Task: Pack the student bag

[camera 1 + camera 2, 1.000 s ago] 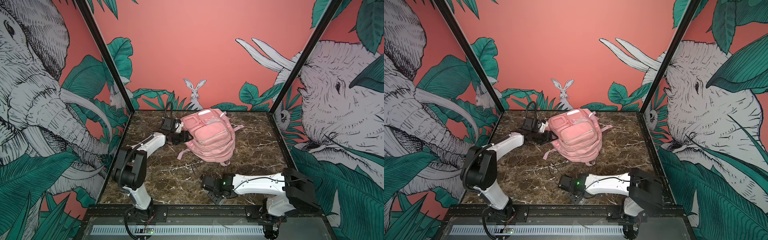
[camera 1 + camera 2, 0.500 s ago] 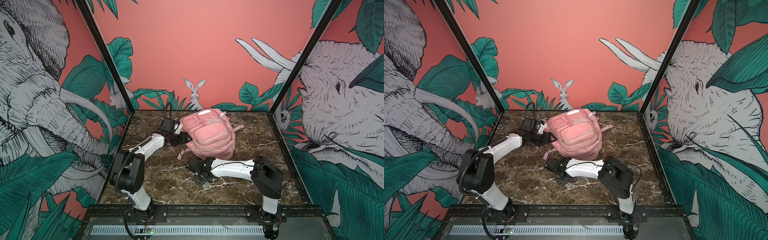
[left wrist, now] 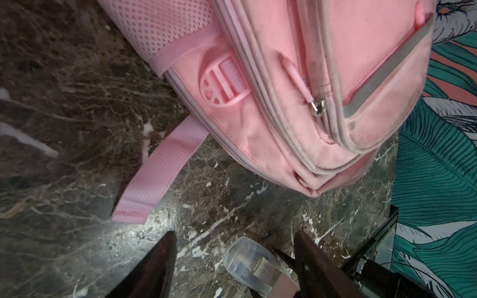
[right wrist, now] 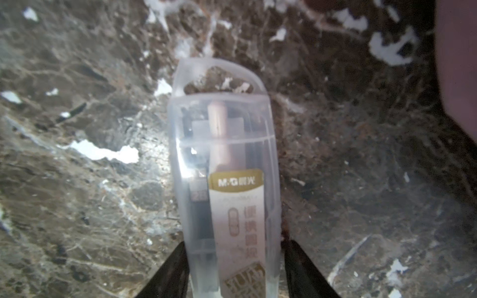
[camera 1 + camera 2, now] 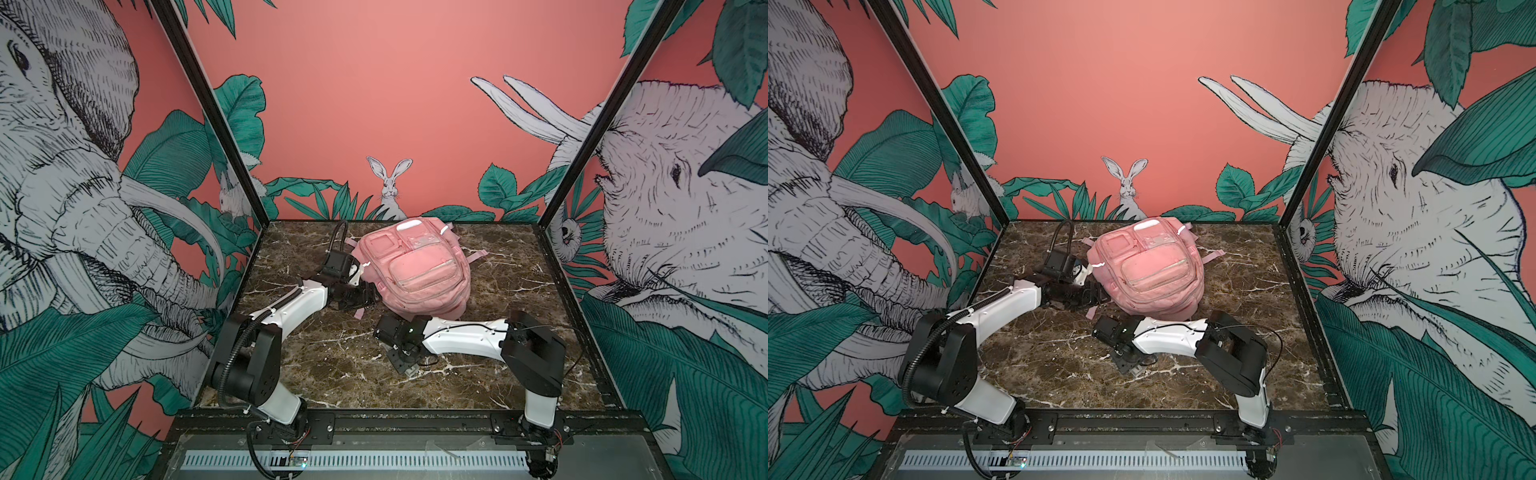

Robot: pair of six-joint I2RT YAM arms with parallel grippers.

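Note:
The student bag (image 5: 415, 270) (image 5: 1150, 270), a pink backpack, lies front-up at the back middle of the marble table. My left gripper (image 5: 365, 297) (image 3: 233, 233) sits low by the bag's left front corner, open and empty. In the left wrist view a loose pink strap (image 3: 157, 175) lies just ahead of the fingers. My right gripper (image 5: 405, 365) (image 4: 235, 242) hangs just in front of the bag, pointing down at the table. Its fingers are opening on both sides of a clear plastic stationery case (image 4: 224, 154) (image 3: 247, 260) with a gold label.
Dark marble table (image 5: 332, 374) inside a booth with painted walls. Black frame posts (image 5: 224, 124) stand at the back corners and a black rail (image 5: 395, 419) runs along the front edge. Bare marble lies left and right of the bag.
The right arm folded its elbow up and carried the case from the front toward the bag, then back a little. The left arm moved a little toward the front edge and the bag stayed put.

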